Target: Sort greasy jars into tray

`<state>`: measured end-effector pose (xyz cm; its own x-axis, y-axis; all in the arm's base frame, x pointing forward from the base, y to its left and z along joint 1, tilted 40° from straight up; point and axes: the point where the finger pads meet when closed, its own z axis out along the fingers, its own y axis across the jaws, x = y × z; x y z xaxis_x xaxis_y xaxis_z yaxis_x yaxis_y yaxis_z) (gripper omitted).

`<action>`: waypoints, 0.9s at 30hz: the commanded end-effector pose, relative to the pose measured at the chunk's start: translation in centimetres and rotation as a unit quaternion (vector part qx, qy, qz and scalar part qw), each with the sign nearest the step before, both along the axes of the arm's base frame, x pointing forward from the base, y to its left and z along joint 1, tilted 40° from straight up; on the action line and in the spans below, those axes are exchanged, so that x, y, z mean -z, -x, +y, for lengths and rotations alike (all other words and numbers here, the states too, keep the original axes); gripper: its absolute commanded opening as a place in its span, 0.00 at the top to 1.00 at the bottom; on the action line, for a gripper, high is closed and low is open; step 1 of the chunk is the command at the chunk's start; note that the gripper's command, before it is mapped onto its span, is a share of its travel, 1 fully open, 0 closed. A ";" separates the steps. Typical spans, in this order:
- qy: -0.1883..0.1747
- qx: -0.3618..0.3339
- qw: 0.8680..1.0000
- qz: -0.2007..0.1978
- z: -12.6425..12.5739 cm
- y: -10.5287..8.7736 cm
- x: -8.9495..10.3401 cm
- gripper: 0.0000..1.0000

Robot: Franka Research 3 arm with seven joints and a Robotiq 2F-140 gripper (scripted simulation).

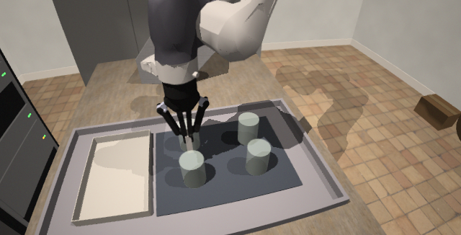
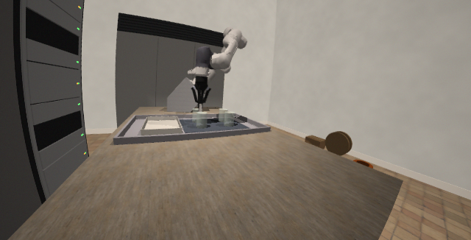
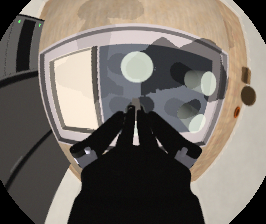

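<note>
Four pale glass jars stand mouth down on the dark drying mat [image 1: 230, 188] [image 2: 221, 126]. The front left jar [image 1: 192, 170] [image 3: 137, 66] stands near the mat's left edge. The back left jar is right behind it, partly hidden by my fingers. The back right jar [image 1: 248, 127] [image 3: 198, 123] and the front right jar [image 1: 258, 157] [image 3: 209, 83] stand apart on the right. My gripper [image 1: 187, 138] [image 2: 199, 102] [image 3: 135, 103] is shut on nothing, with its tips in the gap between the two left jars; I cannot tell whether they touch. The pale tray [image 1: 115, 177] [image 2: 162, 124] [image 3: 73, 86] beside the mat holds nothing.
Mat and tray lie on the rimmed steel table top [image 1: 317, 170], which rests on a wooden counter [image 2: 221, 181]. A dark rack [image 1: 14, 148] with green lights stands at the left. A brown box [image 1: 436, 110] lies on the tiled floor at the right.
</note>
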<state>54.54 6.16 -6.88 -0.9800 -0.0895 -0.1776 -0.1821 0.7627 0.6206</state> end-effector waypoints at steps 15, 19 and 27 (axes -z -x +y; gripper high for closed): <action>-0.001 0.002 1.000 0.004 0.0 -0.1 0.0 1.00; -0.001 0.002 1.000 0.004 0.0 -0.2 0.0 1.00; -0.001 0.002 1.000 0.004 0.0 -0.3 0.0 1.00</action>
<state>54.84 6.19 -6.83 -0.9800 -0.0896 -0.1777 -0.1822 0.7626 0.6206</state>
